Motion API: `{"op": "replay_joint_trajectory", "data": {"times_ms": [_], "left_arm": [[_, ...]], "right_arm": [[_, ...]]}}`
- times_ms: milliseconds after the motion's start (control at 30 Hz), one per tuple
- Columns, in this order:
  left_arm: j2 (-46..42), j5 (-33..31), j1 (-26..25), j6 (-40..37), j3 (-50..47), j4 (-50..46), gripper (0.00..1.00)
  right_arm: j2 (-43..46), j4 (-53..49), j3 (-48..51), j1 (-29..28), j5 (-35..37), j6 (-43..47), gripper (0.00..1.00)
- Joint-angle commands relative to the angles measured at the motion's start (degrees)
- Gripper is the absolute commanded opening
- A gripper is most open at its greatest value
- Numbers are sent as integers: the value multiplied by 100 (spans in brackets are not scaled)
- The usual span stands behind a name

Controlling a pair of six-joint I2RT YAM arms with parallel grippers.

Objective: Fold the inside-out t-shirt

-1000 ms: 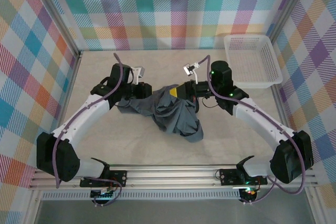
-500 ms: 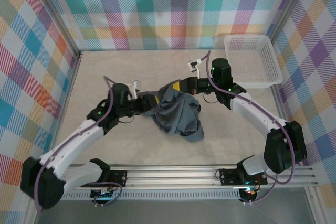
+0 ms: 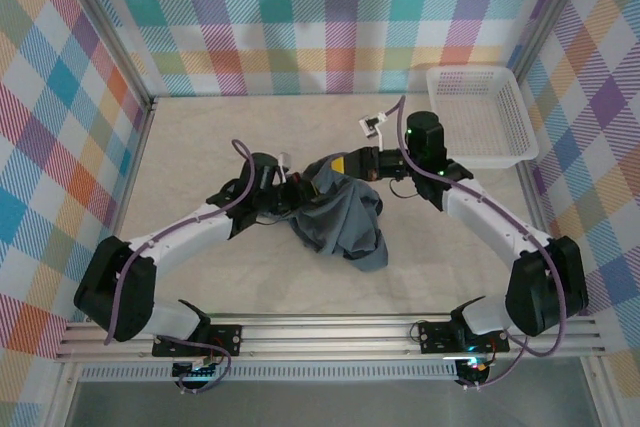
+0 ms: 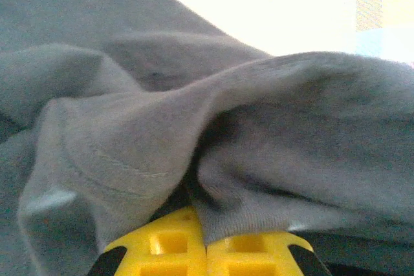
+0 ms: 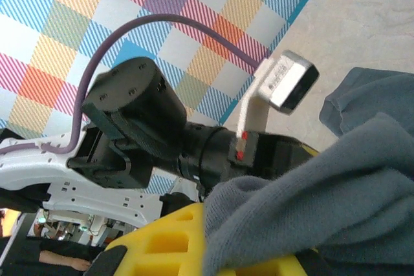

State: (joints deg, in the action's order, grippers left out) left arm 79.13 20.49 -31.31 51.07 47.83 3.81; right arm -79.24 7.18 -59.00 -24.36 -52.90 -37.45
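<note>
The inside-out t-shirt (image 3: 335, 225) sits bunched in a heap mid-frame on the table (image 3: 200, 137), between both arms. The left gripper (image 3: 293, 191) has its yellow fingers (image 4: 155, 245) pressed together on a fold of it. The right gripper (image 3: 332, 168) pinches the heap's upper edge. The white basket (image 3: 478, 160) stands at the upper right, and the shirt lies wholly outside it.

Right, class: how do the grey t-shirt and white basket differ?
The t-shirt is dark grey; the basket is white. The t-shirt is bunched soft cloth; the basket is rigid mesh. The t-shirt lies mid-table; the basket sits in the far right corner. Both are on the table.
</note>
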Motion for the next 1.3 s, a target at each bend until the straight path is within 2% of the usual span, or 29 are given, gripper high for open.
{"op": "replay_joint_trajectory", "data": {"times_ms": [0,100,133,200,233,300,400,467,567,600,700,767,867,967,1167,1267], "left_arm": [[-794,286,519,373,84,813,0],[-1347,774,851,336,87,937,0],[-1418,981,865,235,132,894,0],[-1445,1518,846,-61,255,669,0],[-1432,1702,838,-218,288,523,0],[-1427,2014,820,-633,332,109,0],[-1447,2182,769,-1253,492,-554,0],[-1391,2242,725,-1594,662,-944,0],[-1275,2460,639,-1792,814,-944,0],[-1232,2542,589,-1874,875,-936,0],[-1124,2678,435,-2178,1130,-1159,0],[-1107,2644,365,-2389,1270,-1426,0],[-1146,2435,355,-2485,1352,-1648,0],[-1144,2493,358,-2472,1386,-1577,0],[-1147,2229,360,-2724,1465,-1843,0],[-1124,2128,354,-2869,1539,-2145,0]], "right_arm": [[235,104,540,477,-286,-151,1],[63,1113,1797,946,-374,-634,5],[-18,1494,2059,1004,-432,-898,10],[-55,1428,2200,1025,-438,-1067,35],[11,997,2086,1013,-340,-906,41],[377,-533,1601,963,157,-119,48],[1068,-1516,1140,789,1300,710,51],[1469,-1652,1024,347,2316,1278,54],[1518,-1342,923,-758,3717,2780,58],[1332,-1222,869,-984,4024,3163,58],[693,-872,645,-1198,4482,3888,60],[297,-828,419,-1218,4172,4248,60],[-187,-954,187,-1228,2728,4898,60],[-438,-609,260,-1234,1765,4827,61],[-441,-345,438,-1282,740,4760,65],[-158,-302,651,-1282,637,4735,68]]}}
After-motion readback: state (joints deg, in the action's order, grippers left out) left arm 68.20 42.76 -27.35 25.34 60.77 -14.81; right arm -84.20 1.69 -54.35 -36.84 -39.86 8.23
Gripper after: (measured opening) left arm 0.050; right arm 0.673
